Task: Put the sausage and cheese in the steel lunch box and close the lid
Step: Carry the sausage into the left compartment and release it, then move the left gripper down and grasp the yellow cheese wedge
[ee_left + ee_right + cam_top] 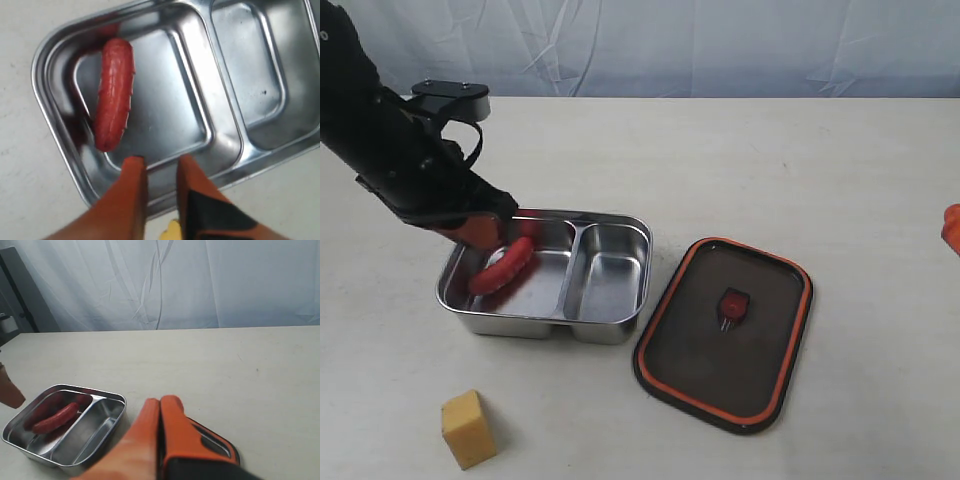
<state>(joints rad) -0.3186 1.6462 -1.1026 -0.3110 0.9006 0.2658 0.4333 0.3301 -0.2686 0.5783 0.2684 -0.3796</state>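
Observation:
The dark-red sausage lies in the larger compartment of the steel lunch box. My left gripper hovers over that compartment's edge. It is nearly shut, with nothing between its fingers and clear of the sausage. The yellow cheese stands on the table in front of the box. The dark lid with its orange rim lies flat to the right of the box. My right gripper is shut and empty at the far right.
The box's smaller compartment holds nothing. Pale tabletop runs back to a white curtain. A dark stand rises at one side in the right wrist view.

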